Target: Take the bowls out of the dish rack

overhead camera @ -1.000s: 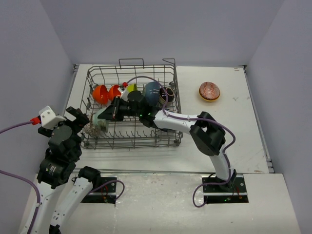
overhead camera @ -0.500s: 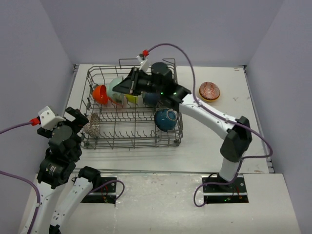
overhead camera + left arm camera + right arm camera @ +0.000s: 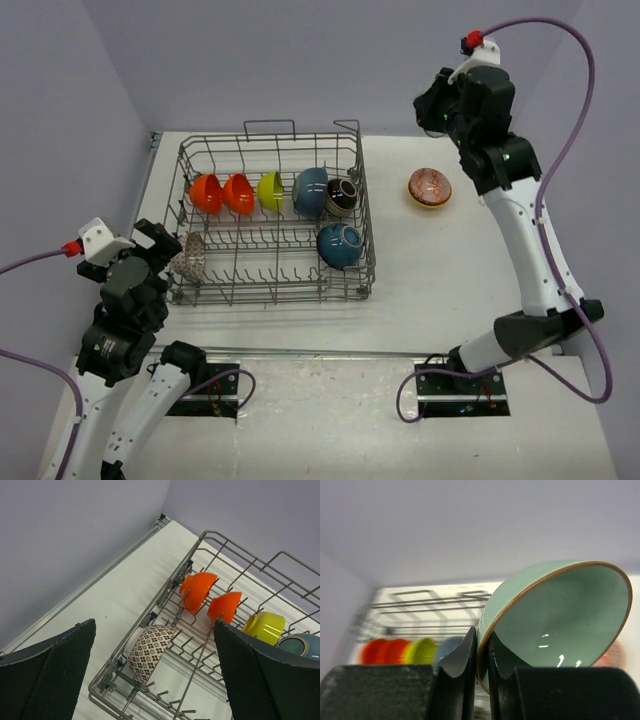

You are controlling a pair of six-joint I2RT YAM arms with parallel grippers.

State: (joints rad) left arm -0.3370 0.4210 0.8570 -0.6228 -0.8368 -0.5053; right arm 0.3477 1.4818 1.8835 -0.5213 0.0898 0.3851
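Nine bowls (image 3: 340,246), possibly more; one dish rack (image 3: 265,263).

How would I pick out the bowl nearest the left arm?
Find the big grey wire dish rack on the white table. In its near left corner, one bowl lies on its side. Unlike the plain bright bowls in the far row, it has a brown-and-white pattern.

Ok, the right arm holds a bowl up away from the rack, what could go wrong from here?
The right gripper pinches the pale green bowl by its rim only, tilted, high above the table: it could slip and fall. The patterned bowl lies right of the dish rack: a careless set-down there might knock it.
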